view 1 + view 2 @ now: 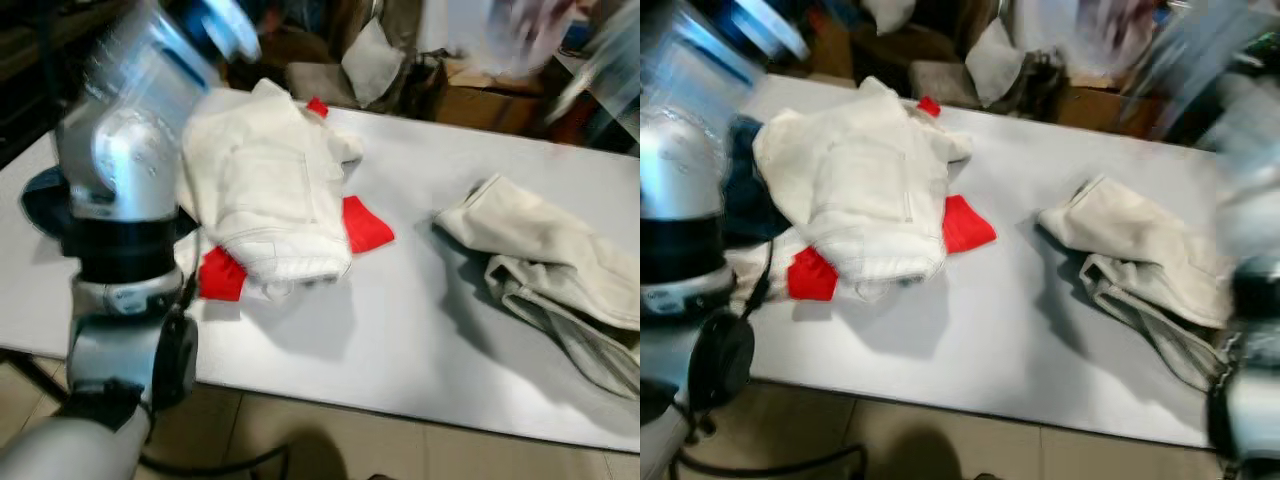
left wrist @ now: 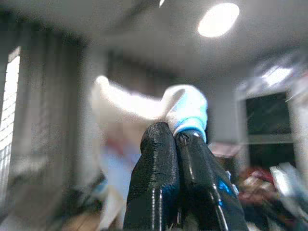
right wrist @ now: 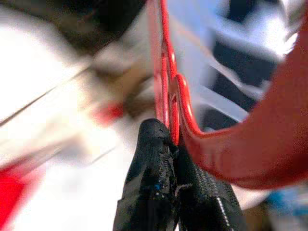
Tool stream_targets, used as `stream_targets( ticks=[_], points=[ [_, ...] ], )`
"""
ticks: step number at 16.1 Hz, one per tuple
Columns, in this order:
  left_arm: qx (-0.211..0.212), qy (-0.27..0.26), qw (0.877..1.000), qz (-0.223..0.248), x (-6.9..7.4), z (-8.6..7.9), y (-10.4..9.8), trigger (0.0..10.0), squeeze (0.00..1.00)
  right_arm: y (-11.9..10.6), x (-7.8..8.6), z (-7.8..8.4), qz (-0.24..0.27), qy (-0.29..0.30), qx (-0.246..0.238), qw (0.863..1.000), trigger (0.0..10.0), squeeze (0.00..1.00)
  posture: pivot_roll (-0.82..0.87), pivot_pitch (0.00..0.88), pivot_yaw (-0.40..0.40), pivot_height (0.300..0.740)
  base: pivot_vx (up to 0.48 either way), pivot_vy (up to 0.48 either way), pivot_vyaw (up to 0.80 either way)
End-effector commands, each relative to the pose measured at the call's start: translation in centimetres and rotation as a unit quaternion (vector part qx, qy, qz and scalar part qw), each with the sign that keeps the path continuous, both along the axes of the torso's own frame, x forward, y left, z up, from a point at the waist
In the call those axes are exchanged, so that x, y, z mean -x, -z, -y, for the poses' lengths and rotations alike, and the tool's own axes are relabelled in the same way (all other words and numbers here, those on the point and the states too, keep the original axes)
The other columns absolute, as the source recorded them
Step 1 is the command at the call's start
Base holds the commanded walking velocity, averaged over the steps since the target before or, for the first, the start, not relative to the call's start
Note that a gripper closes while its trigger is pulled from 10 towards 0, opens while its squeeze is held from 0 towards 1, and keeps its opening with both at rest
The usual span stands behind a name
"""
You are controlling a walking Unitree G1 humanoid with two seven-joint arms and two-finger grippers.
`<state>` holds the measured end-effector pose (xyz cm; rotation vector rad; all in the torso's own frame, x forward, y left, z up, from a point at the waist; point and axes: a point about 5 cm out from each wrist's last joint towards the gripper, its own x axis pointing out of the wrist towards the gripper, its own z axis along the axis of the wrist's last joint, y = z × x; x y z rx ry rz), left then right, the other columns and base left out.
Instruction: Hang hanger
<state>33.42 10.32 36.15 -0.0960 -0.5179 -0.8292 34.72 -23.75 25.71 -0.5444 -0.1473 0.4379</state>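
Presently the right gripper (image 3: 171,144) is pinching the red hanger (image 3: 231,149), the left gripper (image 2: 177,139) pressed together on something white; advise gripping firmly while hooking.

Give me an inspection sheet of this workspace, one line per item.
Surface: white table, bare at the front.
Job's things: red hanger pinched in the right end effector.
Clutter: cream garment over red cloth; beige garment to the right.
End effectors: left end effector shut on white cloth, raised.
Cables: black cable hanging from the left arm.
Surroundings: blurred boxes and bags behind the table.
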Motion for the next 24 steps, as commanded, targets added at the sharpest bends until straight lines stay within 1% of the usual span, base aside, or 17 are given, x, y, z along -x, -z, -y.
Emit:
stream_targets(
  ticks=[1, 2, 3, 4, 5, 6, 7, 8, 10, 11, 12, 14, 16, 18, 20, 22, 24],
  points=[
    [-0.053, -0.036, 0.997, -0.040, -1.2, 1.1, 2.8, 10.0, 0.00, 1.0, 0.4, -0.2, -0.021, -0.025, 0.000, 0.999, 10.0, 0.00, -0.01, 0.000, -0.077, 0.740, 0.000, 0.000, 0.00],
    [-0.067, -0.047, 0.995, -0.052, -1.5, 1.2, 3.8, 10.0, 0.00, 1.9, 0.8, -0.3, -0.037, -0.033, -0.006, 0.999, 10.0, 0.00, -0.01, 0.000, -0.077, 0.740, 0.000, 0.000, 0.00],
    [-0.122, -0.078, 0.985, -0.095, -2.1, 1.7, 8.0, 10.0, 0.00, 4.9, 2.0, -0.4, -0.088, -0.061, -0.004, 0.994, 10.0, 0.00, -0.01, 0.000, -0.077, 0.740, 0.000, 0.000, 0.00],
    [-0.141, -0.087, 0.979, -0.114, -2.2, 1.8, 9.8, 10.0, 0.00, 6.0, 2.6, -0.4, -0.109, -0.071, 0.002, 0.991, 10.0, 0.00, -0.01, 0.000, -0.077, 0.740, 0.000, 0.000, 0.00],
    [-0.173, -0.113, 0.966, -0.157, -2.3, 1.7, 13.4, 10.0, 0.00, 7.8, 4.4, -0.3, -0.151, -0.103, 0.018, 0.983, 10.0, 0.00, -0.02, 0.000, -0.063, 0.740, 0.000, 0.000, 0.00],
    [-0.203, -0.148, 0.952, -0.178, -2.5, 1.1, 15.8, 10.0, 0.00, 8.7, 6.1, -0.3, -0.184, -0.130, 0.030, 0.974, 10.0, 0.00, -0.02, 0.000, -0.061, 0.740, 0.000, 0.000, 0.00],
    [-0.214, -0.179, 0.943, -0.181, -2.8, 0.4, 16.4, 10.0, 0.00, 8.9, 7.2, -0.1, -0.202, -0.149, 0.039, 0.967, 10.0, 0.00, -0.02, 0.000, -0.061, 0.740, 0.000, 0.000, 0.00],
    [-0.210, -0.195, 0.941, -0.179, -3.1, -0.1, 16.2, 10.0, 0.00, 8.8, 7.6, 0.0, -0.210, -0.155, 0.045, 0.964, 10.0, 0.00, -0.03, 0.000, -0.055, 0.740, 0.000, 0.000, 0.00],
    [-0.206, -0.284, 0.925, -0.147, -4.9, -2.6, 14.6, 10.0, 0.00, 9.1, 9.9, 0.5, -0.267, -0.190, 0.074, 0.942, 10.0, 0.00, -0.04, 0.000, -0.054, 0.740, 0.000, 0.000, 0.00],
    [-0.207, -0.295, 0.921, -0.146, -5.1, -3.0, 14.6, 10.0, 0.00, 9.1, 10.1, 0.6, -0.273, -0.193, 0.077, 0.939, 10.0, 0.00, -0.04, 0.000, -0.054, 0.740, 0.000, 0.000, 0.00],
    [-0.212, -0.329, 0.909, -0.142, -5.5, -4.2, 14.3, 10.0, 0.00, 8.8, 10.7, 0.8, -0.283, -0.199, 0.082, 0.935, 10.0, 0.00, -0.04, 0.000, -0.054, 0.740, 0.000, 0.000, 0.00],
    [-0.227, -0.365, 0.893, -0.135, -6.0, -6.0, 14.3, 10.0, 0.00, 7.7, 11.2, 1.0, -0.280, -0.202, 0.079, 0.935, 10.0, 0.00, -0.04, 0.000, -0.051, 0.740, 0.000, 0.000, 0.00],
    [-0.249, -0.383, 0.877, -0.148, -6.1, -7.4, 15.5, 10.0, 0.00, 6.1, 10.9, 0.8, -0.250, -0.211, 0.060, 0.943, 10.0, 0.00, -0.04, 0.000, -0.051, 0.740, 0.000, 0.000, 0.00],
    [-0.254, -0.382, 0.872, -0.174, -6.0, -8.2, 16.8, 10.0, 0.00, 4.4, 10.3, 0.8, -0.210, -0.210, 0.026, 0.955, 10.0, 0.00, -0.04, 0.000, -0.053, 0.740, 0.000, 0.000, 0.00],
    [-0.241, -0.367, 0.873, -0.212, -5.8, -9.0, 18.1, 10.0, 0.00, 2.5, 10.4, 0.5, -0.179, -0.237, -0.017, 0.955, 10.0, 0.00, -0.03, 0.000, -0.058, 0.740, 0.000, 0.000, 0.00],
    [-0.242, -0.360, 0.872, -0.228, -5.5, -9.7, 19.0, 10.0, 0.94, 1.3, 10.5, 0.4, -0.166, -0.254, -0.038, 0.952, 10.0, 0.00, -0.03, 0.000, -0.063, 0.740, 0.000, 0.000, 0.00],
    [-0.239, -0.353, 0.874, -0.235, -5.4, -10.3, 19.3, 10.0, 1.00, 0.6, 9.9, 0.8, -0.148, -0.239, -0.049, 0.958, 10.0, 0.00, -0.03, 0.000, -0.063, 0.740, 0.000, 0.000, 0.00]
  ],
)
